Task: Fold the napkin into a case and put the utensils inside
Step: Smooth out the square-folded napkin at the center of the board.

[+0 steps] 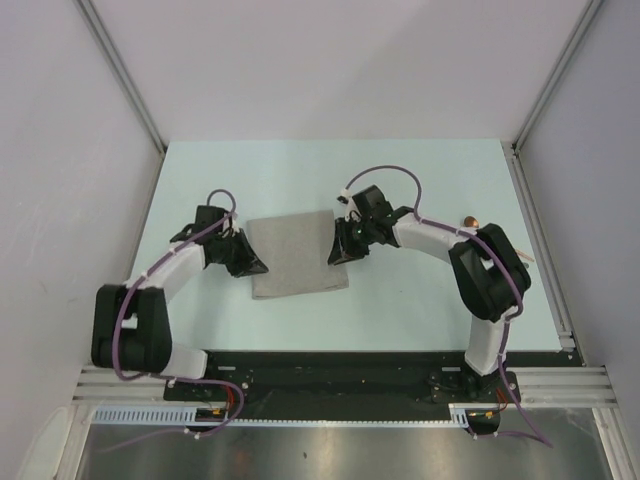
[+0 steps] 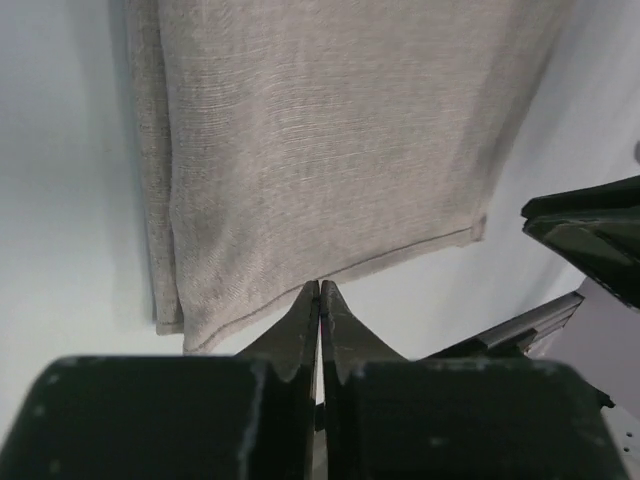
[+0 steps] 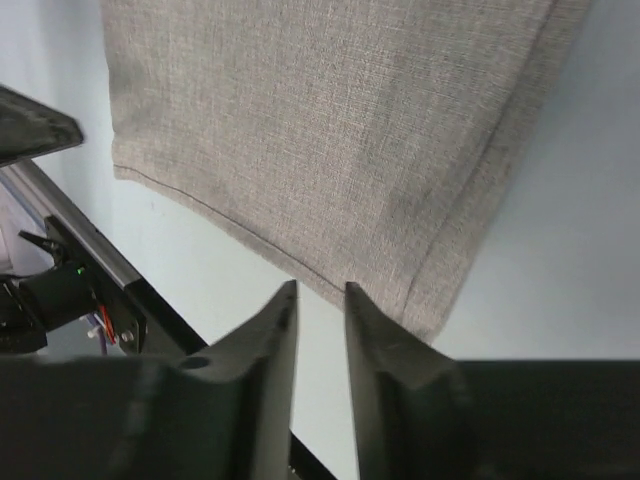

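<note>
Napkin: the napkin (image 1: 295, 255) lies flat at mid-table as a grey-beige, roughly square fold, between the two grippers.
Napkin layers: in the left wrist view (image 2: 320, 150) a second layer edge runs along one side. In the right wrist view (image 3: 330, 130) a stitched hem and a folded strip show.
Left gripper: the left gripper (image 1: 255, 265) (image 2: 320, 288) has its fingers pressed together, tips at the hem. They do not pinch cloth.
Right gripper: the right gripper (image 1: 338, 252) (image 3: 320, 288) has its fingers a narrow gap apart, tips at the same hem near a corner.
Utensils: a copper-coloured utensil (image 1: 470, 219) shows only its end on the table, well apart from the napkin.
Obstruction: the right arm (image 1: 440, 235) covers the rest of it.
Surroundings: pale blue-green table (image 1: 400, 180), purple cables (image 1: 385, 172), aluminium rail (image 1: 340, 385) at the near edge.
</note>
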`<state>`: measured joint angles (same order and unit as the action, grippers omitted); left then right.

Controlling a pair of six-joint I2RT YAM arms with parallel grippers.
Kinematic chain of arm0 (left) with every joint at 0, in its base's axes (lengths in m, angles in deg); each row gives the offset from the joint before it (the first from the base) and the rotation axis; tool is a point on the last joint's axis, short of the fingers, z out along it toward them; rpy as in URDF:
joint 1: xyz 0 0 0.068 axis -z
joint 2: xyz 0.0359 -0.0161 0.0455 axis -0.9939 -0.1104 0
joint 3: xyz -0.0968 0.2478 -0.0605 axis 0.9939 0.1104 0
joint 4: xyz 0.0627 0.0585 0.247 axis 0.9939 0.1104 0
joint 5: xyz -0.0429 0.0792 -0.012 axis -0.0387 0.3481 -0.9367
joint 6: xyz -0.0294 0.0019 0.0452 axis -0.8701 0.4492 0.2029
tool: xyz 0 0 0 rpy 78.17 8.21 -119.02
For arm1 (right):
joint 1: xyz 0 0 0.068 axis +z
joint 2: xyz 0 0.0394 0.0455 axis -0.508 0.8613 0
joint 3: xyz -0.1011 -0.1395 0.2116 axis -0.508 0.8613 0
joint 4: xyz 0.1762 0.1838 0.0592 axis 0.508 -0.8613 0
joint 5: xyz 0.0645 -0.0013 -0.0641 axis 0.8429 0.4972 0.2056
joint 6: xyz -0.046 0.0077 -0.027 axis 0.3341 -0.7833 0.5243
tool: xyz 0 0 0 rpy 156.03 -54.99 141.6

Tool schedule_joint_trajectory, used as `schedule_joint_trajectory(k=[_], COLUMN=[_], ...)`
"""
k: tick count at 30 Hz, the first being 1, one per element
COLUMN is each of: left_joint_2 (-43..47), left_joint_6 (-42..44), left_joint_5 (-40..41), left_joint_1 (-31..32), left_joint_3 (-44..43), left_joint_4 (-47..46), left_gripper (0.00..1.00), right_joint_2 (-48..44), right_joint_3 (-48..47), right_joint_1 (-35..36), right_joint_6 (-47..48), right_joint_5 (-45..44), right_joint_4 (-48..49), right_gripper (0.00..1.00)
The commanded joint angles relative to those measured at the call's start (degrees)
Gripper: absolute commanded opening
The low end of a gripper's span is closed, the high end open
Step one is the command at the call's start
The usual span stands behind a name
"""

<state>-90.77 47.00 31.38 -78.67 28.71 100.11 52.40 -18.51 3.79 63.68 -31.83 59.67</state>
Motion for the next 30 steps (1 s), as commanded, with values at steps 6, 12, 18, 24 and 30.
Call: schedule_joint_trajectory(k=[6, 12, 18, 24, 30], left_joint_2=[-6.5, -6.6, 2.2, 2.3, -14.5], left_joint_6=[3.1, 1.4, 3.4, 0.0, -2.2], left_joint_5=[6.6, 8.1, 2.4, -5.7, -7.6], left_joint_1=[-3.8, -4.7, -4.7, -7.6, -8.0], left_joint_3=[6.5, 7.4, 6.1, -1.5, -11.6], left_joint_4=[1.2, 0.5, 0.9, -4.4, -13.8], left_gripper=[0.0, 0.0, 0.16, 0.43, 0.14], right_joint_2=[7.1, 8.4, 2.4, 7.0, 14.0], right_joint_3=[5.5, 3.3, -5.8, -12.2, -12.8], right_joint_1=[-4.0, -4.2, 0.6, 5.0, 7.2], right_joint_6=[0.1, 1.9, 4.5, -1.6, -16.9], right_joint_5=[8.1, 4.2, -2.6, 2.2, 12.7], right_joint_4=[12.7, 10.1, 1.6, 5.8, 26.8], right_gripper=[0.15, 0.14, 0.27, 0.48, 0.32])
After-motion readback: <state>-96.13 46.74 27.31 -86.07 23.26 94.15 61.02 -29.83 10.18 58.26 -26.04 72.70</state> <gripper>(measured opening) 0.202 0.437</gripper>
